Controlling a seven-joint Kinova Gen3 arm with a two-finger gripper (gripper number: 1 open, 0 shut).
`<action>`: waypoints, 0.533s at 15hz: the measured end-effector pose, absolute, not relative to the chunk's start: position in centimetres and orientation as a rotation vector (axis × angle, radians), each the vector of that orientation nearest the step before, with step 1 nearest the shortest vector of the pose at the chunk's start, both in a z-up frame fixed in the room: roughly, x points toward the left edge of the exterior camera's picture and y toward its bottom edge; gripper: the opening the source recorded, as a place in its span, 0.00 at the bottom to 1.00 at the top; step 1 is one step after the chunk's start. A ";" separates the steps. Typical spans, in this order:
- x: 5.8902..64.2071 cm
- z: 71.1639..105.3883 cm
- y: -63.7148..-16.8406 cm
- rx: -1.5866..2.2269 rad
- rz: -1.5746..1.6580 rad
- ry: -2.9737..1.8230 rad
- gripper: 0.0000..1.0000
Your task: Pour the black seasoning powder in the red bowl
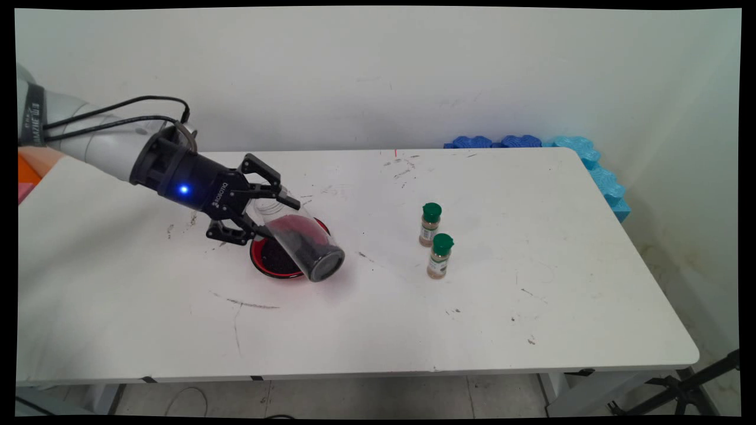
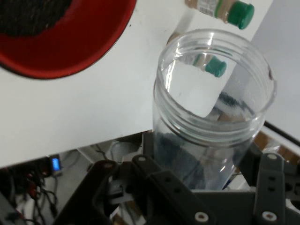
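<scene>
My gripper (image 1: 277, 218) is shut on a clear plastic jar (image 1: 304, 245), gripping it near its threaded neck. The jar is tilted, its closed end low and to the right, over a red plate (image 1: 255, 260). Dark granules lie in the jar's low end and on the plate. In the hand view the jar's open mouth (image 2: 213, 77) faces the camera, the gripper (image 2: 211, 192) clasps it from below, and the red plate (image 2: 70, 61) sits at the upper left. Two small spice bottles with green caps (image 1: 430, 224) (image 1: 440, 255) stand upright to the right, apart from the jar.
The white table (image 1: 472, 319) carries scuff marks. Blue foam pieces (image 1: 602, 171) lean along the back right corner against the wall. An orange object (image 1: 26, 171) shows at the left edge. One spice bottle (image 2: 220, 10) appears at the hand view's top.
</scene>
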State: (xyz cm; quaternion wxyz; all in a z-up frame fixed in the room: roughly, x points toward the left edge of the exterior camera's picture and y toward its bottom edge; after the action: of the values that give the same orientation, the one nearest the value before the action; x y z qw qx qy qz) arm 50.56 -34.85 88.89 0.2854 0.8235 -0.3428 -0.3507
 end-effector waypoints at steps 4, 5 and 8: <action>50.7 88.6 -34.5 2.286 -1.022 -0.746 0.00; 50.7 88.5 -34.5 2.301 -1.041 -0.709 0.00; 50.6 88.4 -34.2 2.342 -1.100 -0.595 0.00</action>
State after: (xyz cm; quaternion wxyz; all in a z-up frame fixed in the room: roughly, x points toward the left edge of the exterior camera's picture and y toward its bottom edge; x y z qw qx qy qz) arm 50.64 -34.24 88.43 0.2411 0.8561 -0.2175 -0.4021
